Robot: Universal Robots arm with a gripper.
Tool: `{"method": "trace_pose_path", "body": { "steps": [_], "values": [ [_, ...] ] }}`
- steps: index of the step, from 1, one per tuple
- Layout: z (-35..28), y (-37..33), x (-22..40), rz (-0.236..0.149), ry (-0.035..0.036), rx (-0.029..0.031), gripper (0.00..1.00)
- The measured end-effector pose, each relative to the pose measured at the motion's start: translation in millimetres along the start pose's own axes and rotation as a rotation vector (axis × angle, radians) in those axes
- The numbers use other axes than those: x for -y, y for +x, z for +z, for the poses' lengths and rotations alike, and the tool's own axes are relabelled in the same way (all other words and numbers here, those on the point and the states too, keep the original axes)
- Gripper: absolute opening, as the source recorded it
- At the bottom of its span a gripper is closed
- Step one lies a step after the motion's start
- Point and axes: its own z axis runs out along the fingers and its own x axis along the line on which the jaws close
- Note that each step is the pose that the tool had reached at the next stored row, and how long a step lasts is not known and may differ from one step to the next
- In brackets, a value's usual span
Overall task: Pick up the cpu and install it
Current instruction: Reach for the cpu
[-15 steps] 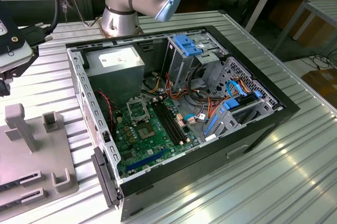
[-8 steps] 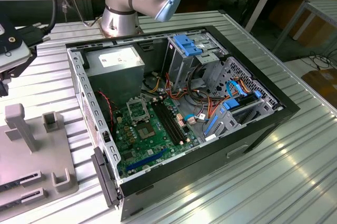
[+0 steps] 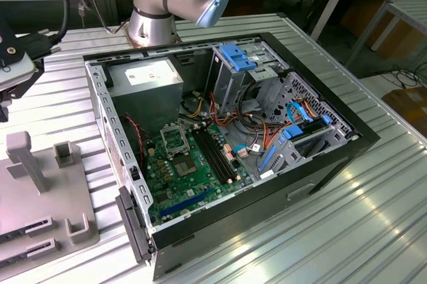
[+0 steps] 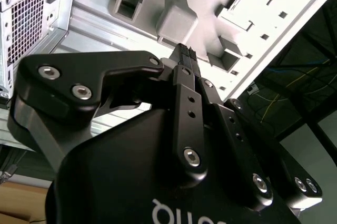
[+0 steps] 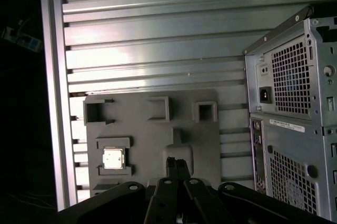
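- Nothing of the task looks done yet: the cpu [image 5: 113, 158] lies in a pocket of the grey holder plate [image 5: 200, 145], near the gripper [image 5: 176, 164] but off to one side of its fingertips.
- The gripper is clenched on nothing, its fingers pressed together above the plate.
- Pickup and install remain. The socket [image 3: 175, 141] inside the computer case [image 3: 233, 231] is well apart from the hand, and I cannot tell whether its frame is open.

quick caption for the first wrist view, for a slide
Shut gripper above the grey fixture plate holding the cpu, computer case beside it
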Motion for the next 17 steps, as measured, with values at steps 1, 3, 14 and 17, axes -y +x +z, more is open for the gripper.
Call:
{"method": "trace_pose_path", "body": {
  "steps": [1,3,14,17],
  "values": [
    [0.0,0.2,0.0,0.0,0.0,0.0001,0.11],
    [0.1,0.8,0.1,0.0,0.0,0.0001,0.11],
    [0.2,4.2,0.3,0.0,0.0,0.0001,0.11],
    [0.3,5.3,0.4,0.0,0.0,0.0001,0.11]
  ]
}}
